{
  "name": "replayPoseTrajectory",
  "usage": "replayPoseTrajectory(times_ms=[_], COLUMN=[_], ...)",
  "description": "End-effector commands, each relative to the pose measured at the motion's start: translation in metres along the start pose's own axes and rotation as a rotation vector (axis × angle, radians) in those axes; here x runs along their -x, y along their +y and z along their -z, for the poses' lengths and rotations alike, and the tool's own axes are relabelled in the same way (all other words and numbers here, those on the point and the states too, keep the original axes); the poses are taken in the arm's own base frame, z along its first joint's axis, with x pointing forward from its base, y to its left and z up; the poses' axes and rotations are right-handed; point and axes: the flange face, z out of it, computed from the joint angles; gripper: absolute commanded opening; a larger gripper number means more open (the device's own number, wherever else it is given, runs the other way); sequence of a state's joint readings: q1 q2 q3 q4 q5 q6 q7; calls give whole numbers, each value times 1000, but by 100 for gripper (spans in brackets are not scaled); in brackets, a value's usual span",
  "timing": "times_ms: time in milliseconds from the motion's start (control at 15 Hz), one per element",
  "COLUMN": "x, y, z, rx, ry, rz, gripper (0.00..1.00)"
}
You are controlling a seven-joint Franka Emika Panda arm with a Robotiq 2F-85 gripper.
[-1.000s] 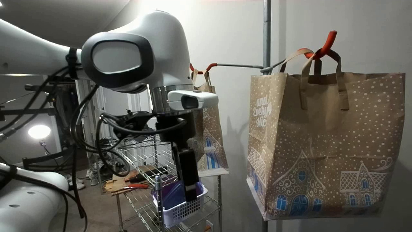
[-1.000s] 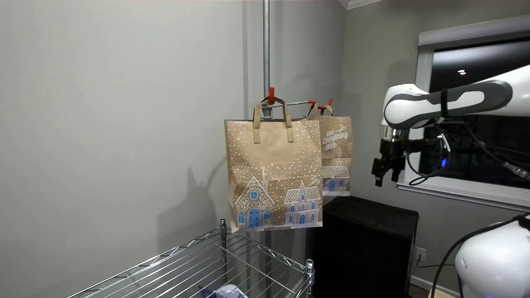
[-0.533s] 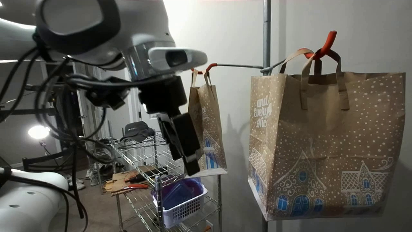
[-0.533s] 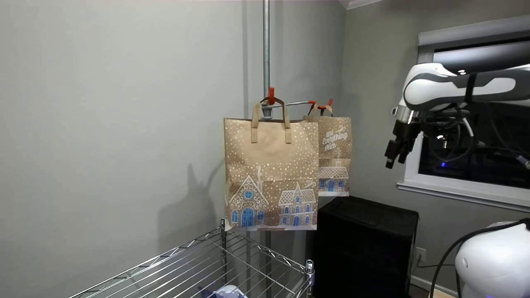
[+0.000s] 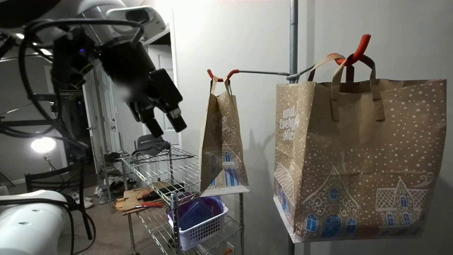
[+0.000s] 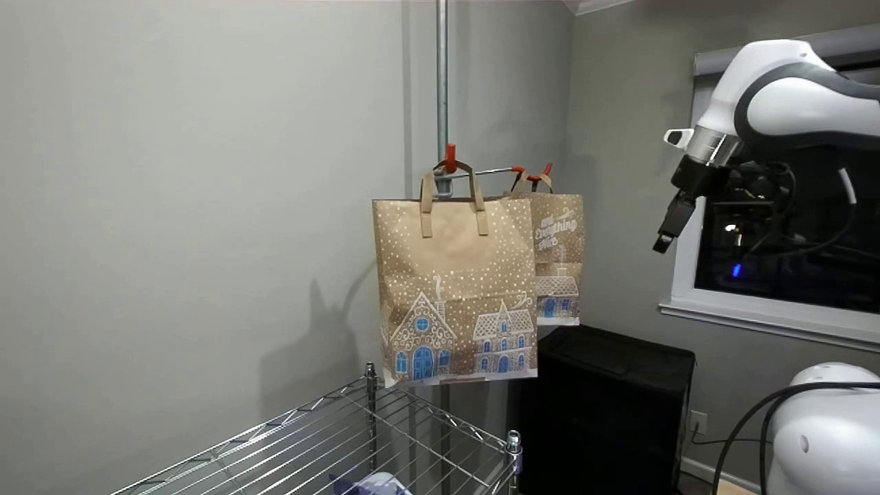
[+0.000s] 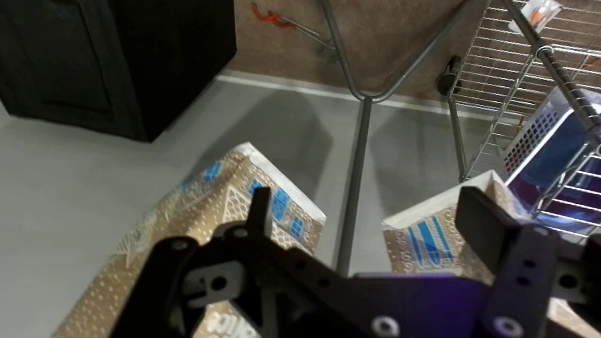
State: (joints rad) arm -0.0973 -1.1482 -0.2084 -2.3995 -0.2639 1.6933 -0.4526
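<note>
My gripper point(image 5: 167, 128) is open and empty, tilted downward, up in the air and touching nothing. In the wrist view point(image 7: 368, 206) its two fingers stand wide apart with no object between them. Two brown paper bags with white dots and blue-windowed houses hang apart from it. One bag point(image 5: 364, 159) also shows at the back in an exterior view point(image 6: 560, 254) and at left in the wrist view point(image 7: 178, 225). The other bag point(image 5: 230, 148) hangs near the shelf; it also shows in an exterior view point(image 6: 460, 289) and at right in the wrist view point(image 7: 425, 239).
The bags hang by their handles from red-tipped hooks point(image 5: 361, 49) on a grey pole point(image 5: 293, 42). A wire shelf point(image 6: 330, 440) stands nearby, with a white basket point(image 5: 203, 230) lower down. A cap point(image 5: 152, 144) lies on it. A black box point(image 6: 612, 405) stands below the window point(image 6: 777, 275).
The arm has risen and drawn back from the bags, and the gripper has tilted from nearly vertical to slanted. The bags sway only slightly. The bag near the shelf is now uncovered.
</note>
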Motion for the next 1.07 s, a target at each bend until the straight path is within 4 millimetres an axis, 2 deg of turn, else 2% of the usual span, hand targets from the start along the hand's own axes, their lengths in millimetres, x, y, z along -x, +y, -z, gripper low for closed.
replayPoseTrajectory(times_ms=[0, 200, 267, 467, 533, 667, 1000], x=[-20, -39, -44, -59, -43, -49, -54], y=[-63, -102, -111, -131, -126, -132, -133], z=[28, 65, 82, 110, 100, 111, 108], rx=[45, 93, 94, 82, 93, 81, 74], ry=[85, 166, 199, 309, 264, 304, 302], rz=[184, 346, 393, 508, 425, 461, 473], gripper=[100, 100, 100, 100, 100, 100, 100])
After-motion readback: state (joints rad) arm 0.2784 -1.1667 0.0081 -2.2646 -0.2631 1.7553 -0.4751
